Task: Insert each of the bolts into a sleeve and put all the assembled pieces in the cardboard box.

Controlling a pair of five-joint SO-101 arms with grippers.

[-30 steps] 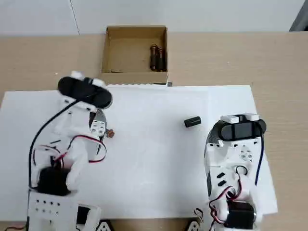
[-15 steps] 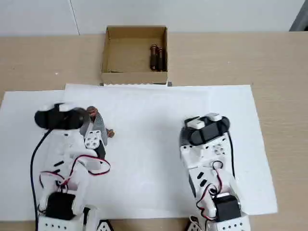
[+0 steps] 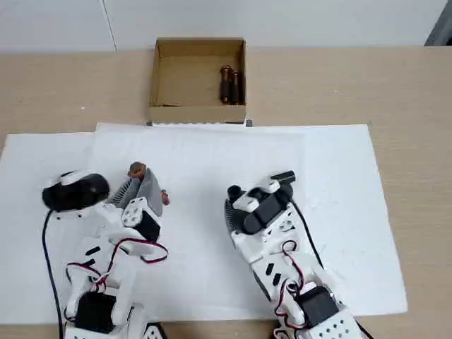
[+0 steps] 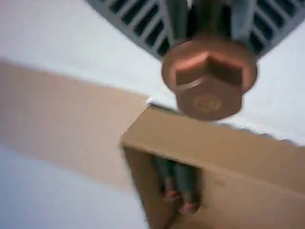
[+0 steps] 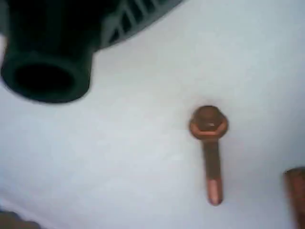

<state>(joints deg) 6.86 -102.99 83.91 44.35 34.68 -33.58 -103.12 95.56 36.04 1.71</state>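
left gripper (image 3: pixel 141 182) pinches copper hex-flange bolt (image 4: pixel 208 78); right gripper (image 3: pixel 234 196) clamps black tubular sleeve (image 5: pixel 46 67).

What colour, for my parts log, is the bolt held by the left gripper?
Copper-brown bolt, clearest in the left wrist view.

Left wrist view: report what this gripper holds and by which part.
The left gripper holds a copper bolt by its shank, clamped between the jaws; the hex head sticks out free.
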